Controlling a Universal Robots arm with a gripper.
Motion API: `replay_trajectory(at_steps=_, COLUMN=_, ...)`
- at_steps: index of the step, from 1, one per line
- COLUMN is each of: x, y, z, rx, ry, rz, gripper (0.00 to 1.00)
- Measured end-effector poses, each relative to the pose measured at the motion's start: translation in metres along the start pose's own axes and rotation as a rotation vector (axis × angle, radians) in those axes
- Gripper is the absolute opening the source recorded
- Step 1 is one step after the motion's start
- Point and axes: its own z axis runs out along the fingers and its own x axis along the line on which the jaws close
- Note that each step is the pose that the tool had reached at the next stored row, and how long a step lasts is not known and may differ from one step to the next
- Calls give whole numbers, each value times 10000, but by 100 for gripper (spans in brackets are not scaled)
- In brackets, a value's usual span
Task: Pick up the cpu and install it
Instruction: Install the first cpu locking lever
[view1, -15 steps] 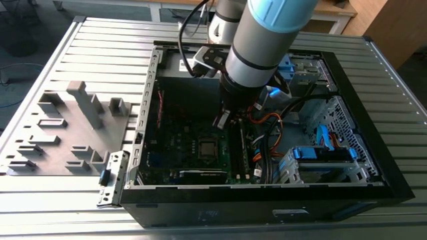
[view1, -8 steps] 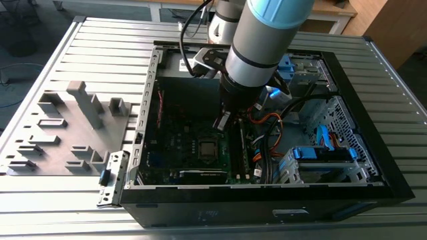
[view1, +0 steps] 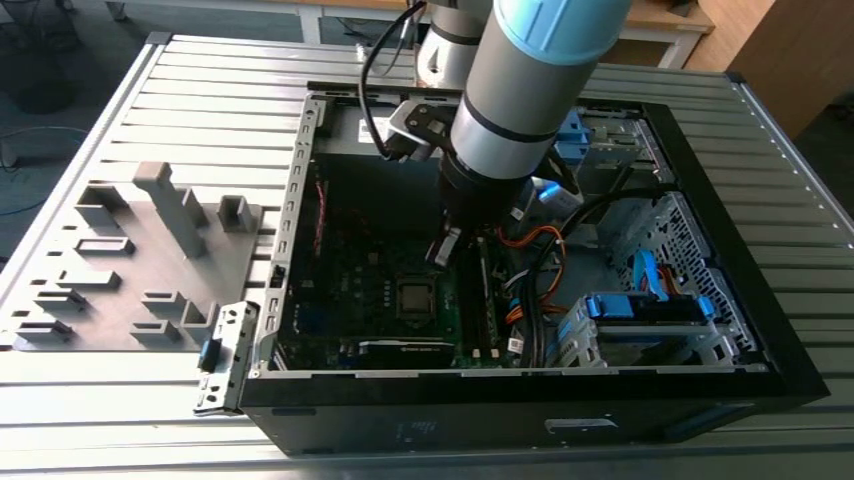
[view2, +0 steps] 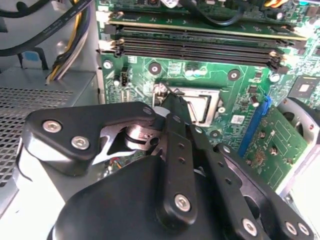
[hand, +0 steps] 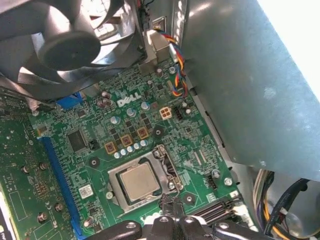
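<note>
The cpu is a small square chip with a dull metal top. It lies flat inside the motherboard socket, framed by the metal bracket. In the exterior view the cpu sits mid-board in the open computer case. My gripper hangs just above the board at the socket's edge, beside the chip and apart from it. Its fingers are shut together with nothing between them. In the second wrist view the gripper covers part of the socket. In the exterior view the gripper is a short way above the socket.
A cooling fan overhangs one end of the board. Memory slots run beside the socket. Orange and black cables and blue drive bays fill the case's right side. A grey fixture tray lies outside, on the exterior view's left.
</note>
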Motion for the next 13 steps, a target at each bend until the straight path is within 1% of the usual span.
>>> replay_trajectory(at_steps=10, x=79, y=-51, z=91, rx=9, ry=96, rz=13, gripper=11)
replay_trajectory(at_steps=12, x=91, y=-59, z=105, rx=23, ry=138, rz=19, gripper=11)
replay_trajectory(at_steps=13, x=97, y=-62, z=110, rx=39, ry=172, rz=25, gripper=11)
